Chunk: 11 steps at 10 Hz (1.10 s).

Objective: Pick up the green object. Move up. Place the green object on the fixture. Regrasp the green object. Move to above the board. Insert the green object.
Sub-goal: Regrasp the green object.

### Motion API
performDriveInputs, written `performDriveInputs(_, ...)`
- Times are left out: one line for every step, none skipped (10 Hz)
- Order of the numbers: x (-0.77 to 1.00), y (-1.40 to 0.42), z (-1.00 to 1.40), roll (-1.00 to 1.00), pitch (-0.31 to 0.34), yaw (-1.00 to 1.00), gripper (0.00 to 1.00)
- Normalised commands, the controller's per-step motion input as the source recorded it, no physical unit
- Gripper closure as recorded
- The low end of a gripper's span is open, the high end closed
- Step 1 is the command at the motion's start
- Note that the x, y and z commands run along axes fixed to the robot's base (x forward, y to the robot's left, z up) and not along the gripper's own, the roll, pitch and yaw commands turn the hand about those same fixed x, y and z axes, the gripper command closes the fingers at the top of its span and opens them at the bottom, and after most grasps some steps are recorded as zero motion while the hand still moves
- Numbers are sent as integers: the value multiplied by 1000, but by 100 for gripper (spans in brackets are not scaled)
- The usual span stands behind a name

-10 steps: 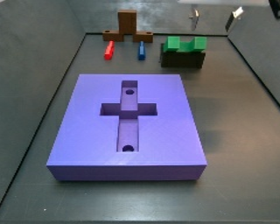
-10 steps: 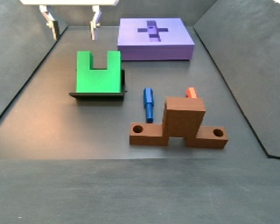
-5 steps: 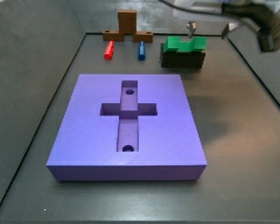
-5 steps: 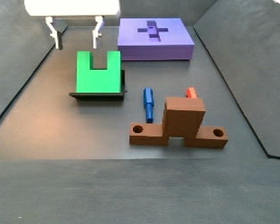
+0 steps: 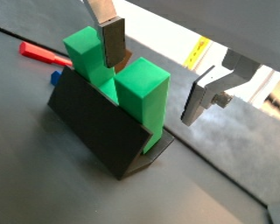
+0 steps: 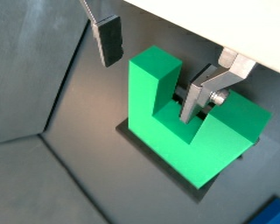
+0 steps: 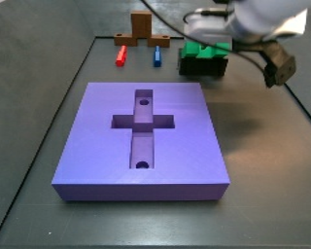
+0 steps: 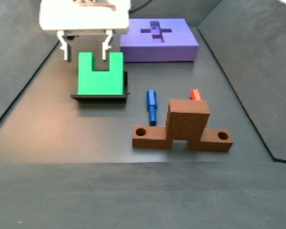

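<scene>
Fingers [image 8: 64, 46] spread wide, empty, straddling one prong of green object [image 8: 100, 75] seated in fixture [image 8: 97, 96].

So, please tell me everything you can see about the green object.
The green object is a bright green, matte, blocky U-shaped piece: two prongs with a notch between them. It stands prongs up in the dark fixture, near the red and blue pegs. The hand straddles it, open, with one finger inside the notch; contact is unclear.
</scene>
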Motion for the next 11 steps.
performDriveInputs(149,-40,-23,720,260,194,0)
performDriveInputs(0,-51,80,251,103,0,0)
performDriveInputs(0,0,0,46,0,0,0)
performDriveInputs(11,0,-117,0,0,0,0)
performDriveInputs(0,89,-334,-129,-106,0,0)
performDriveInputs(0,129,-340,-354,-251,0,0)
performDriveInputs(0,134,-260,-500,-334,0,0)
performDriveInputs(-63,0,0,0,-60,0,0)
performDriveInputs(0,-60,0,40,0,0,0)
performDriveInputs(0,-51,0,69,0,-9,0)
performDriveInputs(0,-31,0,186,14,-26,0)
